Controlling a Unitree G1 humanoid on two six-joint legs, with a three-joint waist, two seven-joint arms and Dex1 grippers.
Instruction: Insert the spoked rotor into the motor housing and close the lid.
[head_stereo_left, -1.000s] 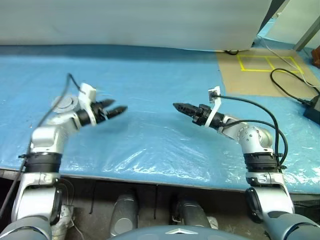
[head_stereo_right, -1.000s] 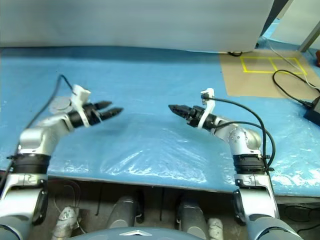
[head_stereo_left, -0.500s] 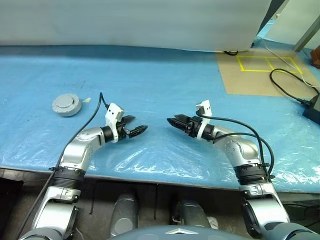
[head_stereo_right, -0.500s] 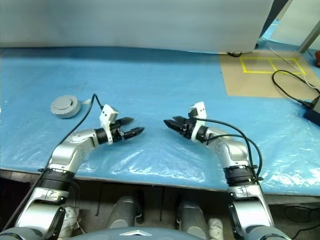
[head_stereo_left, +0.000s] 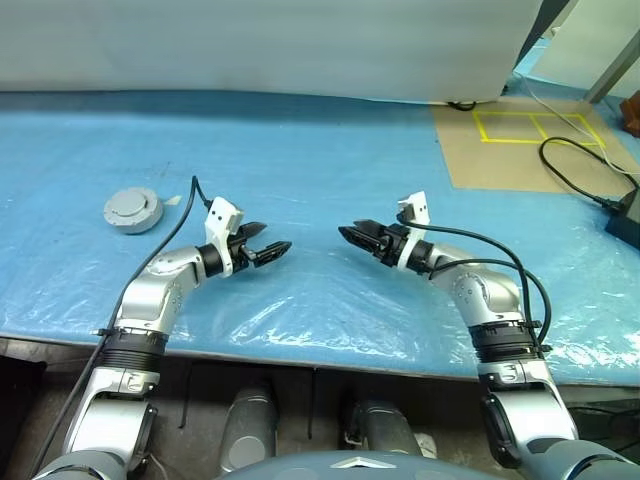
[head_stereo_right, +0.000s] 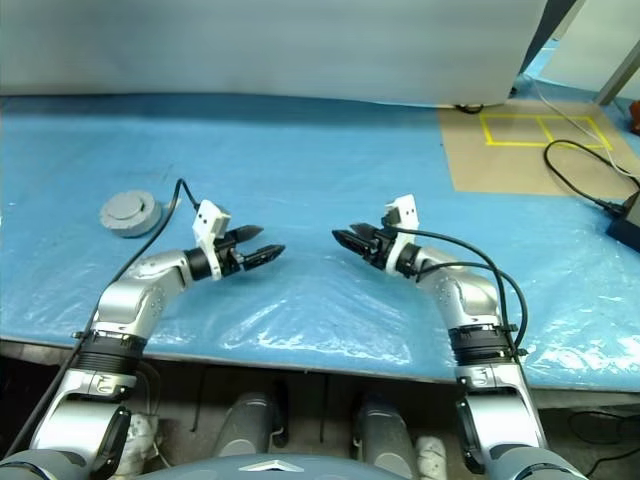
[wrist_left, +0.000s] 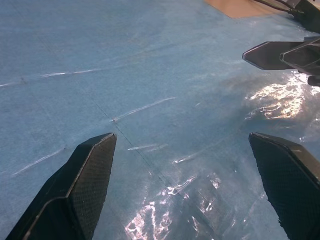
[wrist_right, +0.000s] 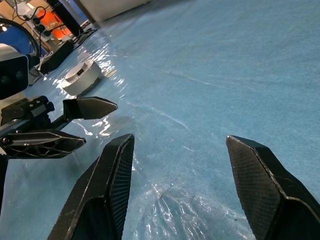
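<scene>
Head views: the left hand and the right hand hang low over the blue plastic sheet on the tabletop, tips facing each other with a gap between. Both hands are open and empty; each wrist view shows its own fingers spread over bare sheet.

A round grey motor with a flat cap and raised hub rests on the sheet, well apart from the left hand, toward the robot's left; it appears to be the housing with its lid already seated.

A second ago the left hand was at that assembly; it has since swung inward and down toward the middle, uncovering it. No loose rotor is seen, so the rotor is presumably inside. Judgement: the task looks finished, the hands retiring.
</scene>
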